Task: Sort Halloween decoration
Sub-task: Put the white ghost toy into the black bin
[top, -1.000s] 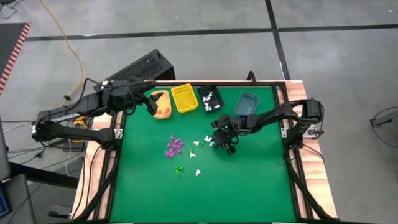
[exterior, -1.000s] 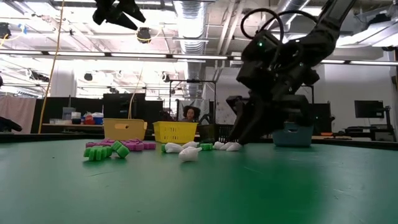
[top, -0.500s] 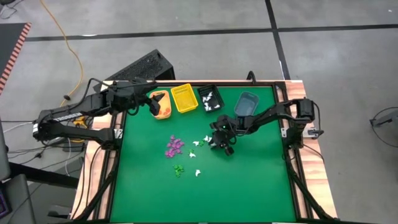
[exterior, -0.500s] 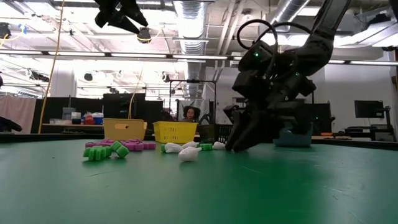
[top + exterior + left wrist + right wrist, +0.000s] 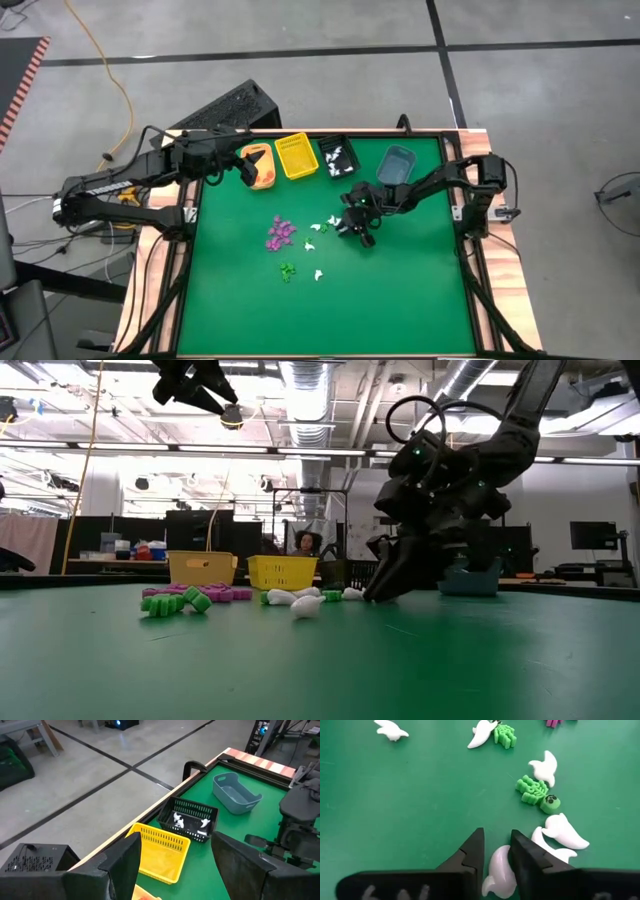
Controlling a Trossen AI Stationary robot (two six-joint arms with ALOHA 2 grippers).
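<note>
1. Halloween decoration (image 5: pixel 283 233) lies scattered mid-bench: purple pieces in a cluster, green and white ones around them, a few white ones already in the black bin (image 5: pixel 337 159).
2. My right gripper (image 5: pixel 496 851) is down at the bench among the white pieces, fingers narrow around a white ghost (image 5: pixel 501 876); the wrist view shows it between the tips, though I can't say the grip is firm.
3. Two more white ghosts (image 5: pixel 562 832) lie just beside that one, so I judge the squeeze should finish before lifting, straight up, to avoid dragging them.
4. A green skeleton (image 5: pixel 536 793) sits near; I steer clear of it.
5. My left gripper (image 5: pixel 175 865) waits above the orange bin (image 5: pixel 159 852), fingers wide, holding nothing.
</note>
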